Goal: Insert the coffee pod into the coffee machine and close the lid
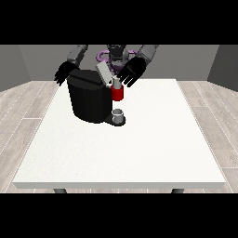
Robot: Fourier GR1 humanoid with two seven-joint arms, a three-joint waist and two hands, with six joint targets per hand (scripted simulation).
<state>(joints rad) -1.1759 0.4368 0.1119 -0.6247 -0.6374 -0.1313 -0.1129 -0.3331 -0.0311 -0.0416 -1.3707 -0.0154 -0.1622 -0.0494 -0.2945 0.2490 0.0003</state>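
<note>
A black coffee machine (pixel 88 98) stands on the white table (pixel 125 148) towards the far left. Its grey lid (pixel 104 73) is tilted up and open above a red brewing head (pixel 117 94). A small grey pod (pixel 116 82) sits on top of the red head. The hand at the view's right (pixel 132 70) hovers just right of and above the lid and pod, fingers spread and pointing down. Behind the machine's far left corner hangs the hand at the view's left (pixel 64 73), fingers relaxed, holding nothing.
A grey cup (pixel 118 115) stands on the machine's drip tray (pixel 111 122) under the red head. The table's front edge runs along the bottom, with wooden floor (pixel 23 107) on both sides.
</note>
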